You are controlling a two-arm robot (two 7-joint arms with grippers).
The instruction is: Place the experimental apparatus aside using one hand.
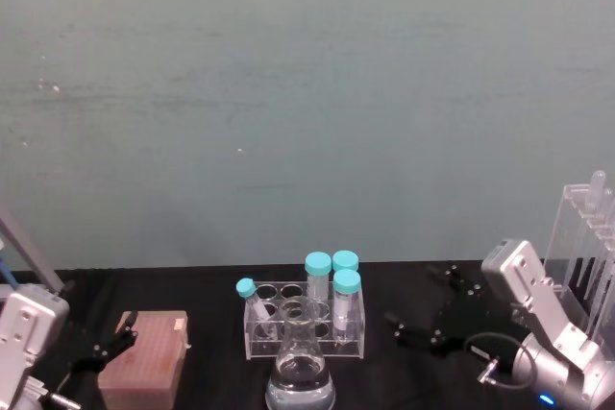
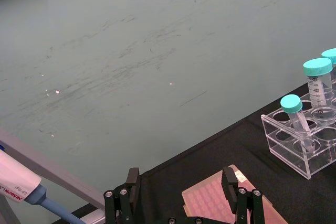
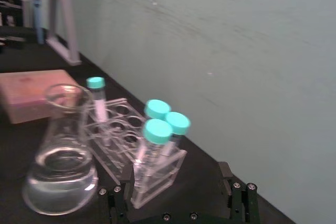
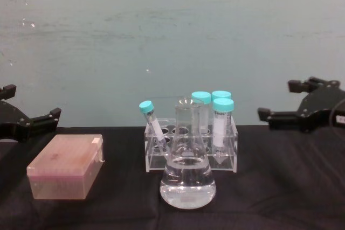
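Note:
A conical flask (image 1: pixel 303 372) (image 4: pixel 187 171) holding clear liquid stands at the table's front centre, and it looks large in the right wrist view (image 3: pixel 60 156). At the far right edge stands a tall acrylic rack of long glass tubes (image 1: pixel 581 237). My right gripper (image 1: pixel 423 300) (image 4: pixel 276 99) (image 3: pixel 176 192) hovers open above the table, right of the flask and left of the tall rack, holding nothing. Over at the left, my left gripper (image 1: pixel 101 352) (image 4: pixel 35 100) (image 2: pixel 180 182) is open beside the pink box, apart from the glassware.
A low clear rack of teal-capped tubes (image 1: pixel 307 319) (image 4: pixel 191 144) (image 3: pixel 136 145) (image 2: pixel 304 140) stands just behind the flask. A pinkish translucent box (image 1: pixel 144 362) (image 4: pixel 67 165) (image 2: pixel 220 203) lies at the left. A pipette on a stand (image 2: pixel 16 182) is at the far left. The black cloth (image 4: pixel 280 176) is bare at the right front.

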